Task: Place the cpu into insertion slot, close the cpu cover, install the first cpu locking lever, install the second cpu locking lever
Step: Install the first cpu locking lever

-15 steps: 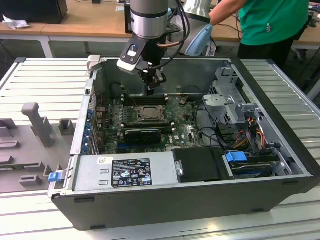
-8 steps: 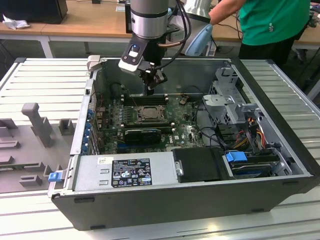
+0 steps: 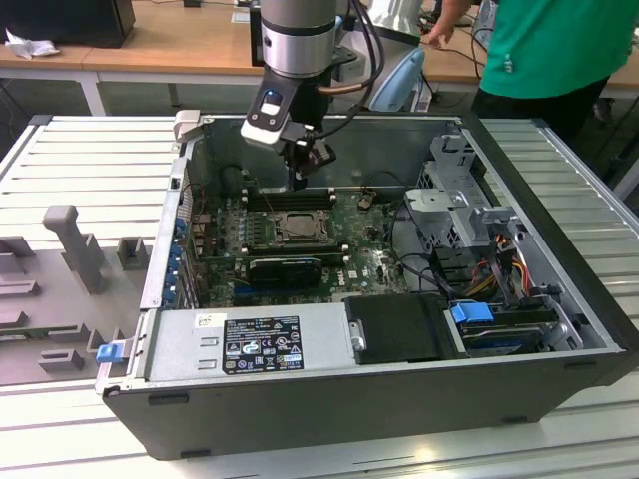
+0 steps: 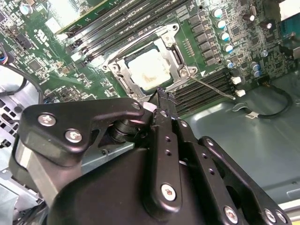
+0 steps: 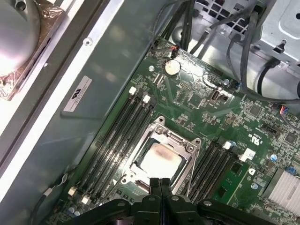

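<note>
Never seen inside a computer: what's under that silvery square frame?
The cpu, its pale face showing through the cpu cover window; whatever lies beneath the chip is covered.

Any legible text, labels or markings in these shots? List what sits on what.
Nothing reads cleanly.
Black label on the power supply housing: print too small.
Small white sticker beside it: too small.
Wall sticker on the case wall, first wrist view: dark mark, blurred.
White silk-screen marks on the motherboard: unreadable.
</note>
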`<action>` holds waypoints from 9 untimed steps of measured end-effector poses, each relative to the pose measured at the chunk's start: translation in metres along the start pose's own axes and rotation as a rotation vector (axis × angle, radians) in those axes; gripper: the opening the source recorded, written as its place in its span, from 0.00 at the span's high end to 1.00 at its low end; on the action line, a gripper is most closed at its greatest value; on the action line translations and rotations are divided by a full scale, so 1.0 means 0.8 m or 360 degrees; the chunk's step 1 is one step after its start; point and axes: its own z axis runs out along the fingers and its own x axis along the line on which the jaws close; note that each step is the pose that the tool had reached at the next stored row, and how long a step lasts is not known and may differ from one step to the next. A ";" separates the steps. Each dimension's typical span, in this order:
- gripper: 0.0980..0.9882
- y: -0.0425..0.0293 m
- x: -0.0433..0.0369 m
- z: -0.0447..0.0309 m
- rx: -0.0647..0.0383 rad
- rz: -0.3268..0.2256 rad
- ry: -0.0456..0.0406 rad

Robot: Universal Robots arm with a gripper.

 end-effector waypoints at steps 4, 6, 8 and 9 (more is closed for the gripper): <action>0.99 0.0000 0.000 0.0000 0.0001 -0.0045 0.0002; 0.99 0.0000 0.000 0.0000 0.0002 -0.0059 0.0003; 0.99 0.0000 0.000 0.0000 0.0002 -0.0071 0.0004; 0.99 0.0000 0.000 0.0000 0.0002 -0.0078 0.0004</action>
